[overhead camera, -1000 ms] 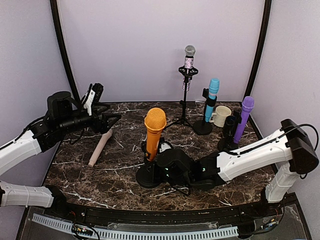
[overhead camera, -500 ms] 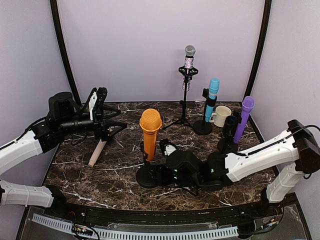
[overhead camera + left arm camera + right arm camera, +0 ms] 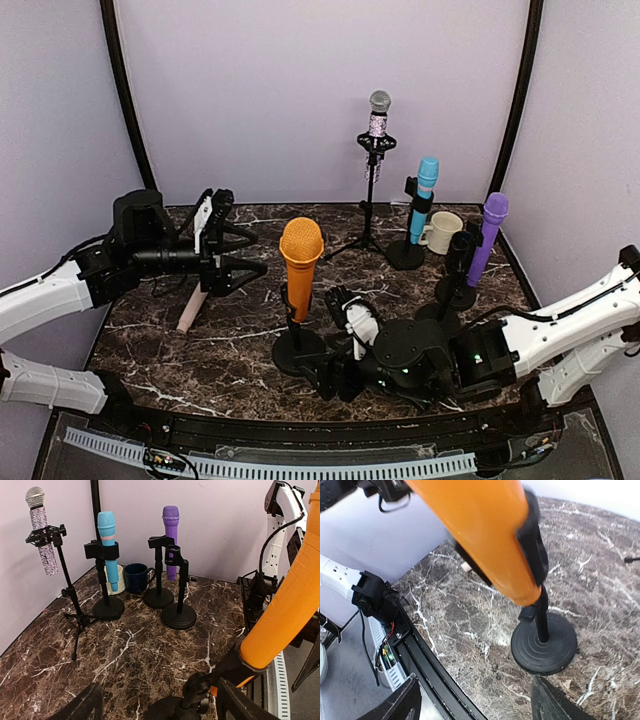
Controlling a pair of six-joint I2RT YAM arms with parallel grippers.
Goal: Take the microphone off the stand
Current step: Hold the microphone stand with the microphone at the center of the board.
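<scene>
Marble tabletop (image 3: 190, 345), orange microphone (image 3: 301, 262) in stand (image 3: 297, 352); left end effector (image 3: 160, 705) and right end effector (image 3: 475, 702) spread.

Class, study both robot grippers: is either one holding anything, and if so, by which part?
Nothing is held. The left gripper and right gripper both stand open, while the orange foam-headed microphone sits ungripped in its black round-based stand.

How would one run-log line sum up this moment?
orange microphone: clipped in stand | left gripper: open, near microphone | right gripper: open, by stand
</scene>
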